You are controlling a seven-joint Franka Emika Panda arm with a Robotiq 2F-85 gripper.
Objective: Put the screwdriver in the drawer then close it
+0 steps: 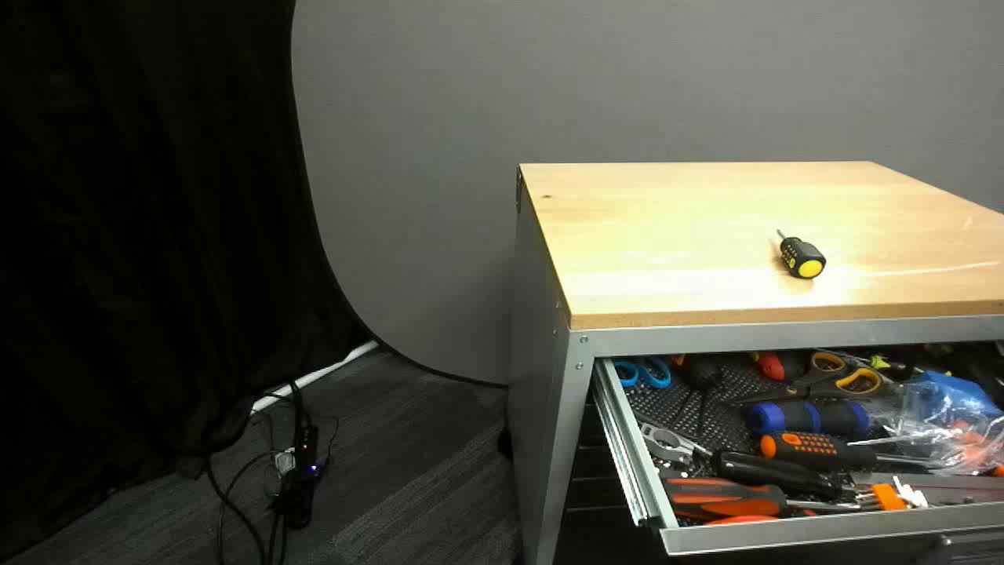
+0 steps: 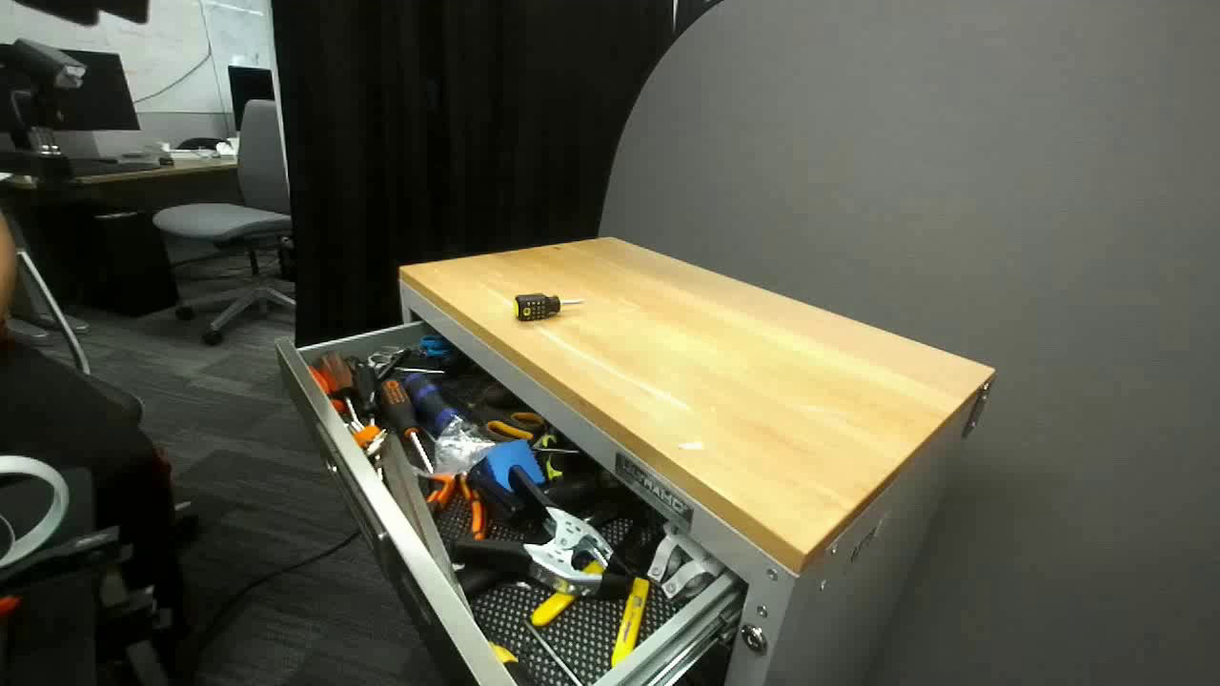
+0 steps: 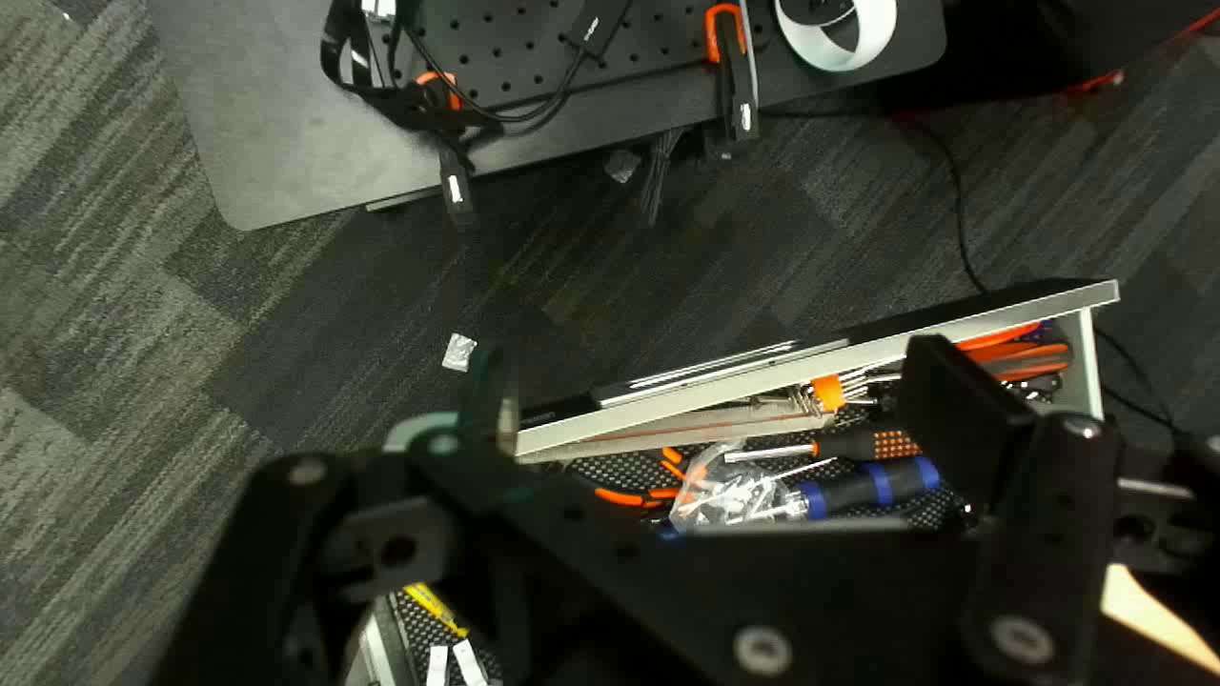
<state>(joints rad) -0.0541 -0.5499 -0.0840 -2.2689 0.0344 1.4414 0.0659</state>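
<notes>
Desk (image 1: 667, 212): pale wood top, straight edges, visible grain. I count one tool on it, the screwdriver (image 1: 800, 257): stubby, black and yellow, lying on its side, shaft pointing away from the front edge. Glare brightens the wood around it in an exterior view. Dark knot (image 1: 547, 196) near a side edge, towards the back. I note a pale streak (image 2: 624, 372), and near the front edge a small white patch (image 2: 691, 445); scrap or mark, I cannot tell. My wrist view catches a sliver of the wood (image 3: 1144, 608).
</notes>
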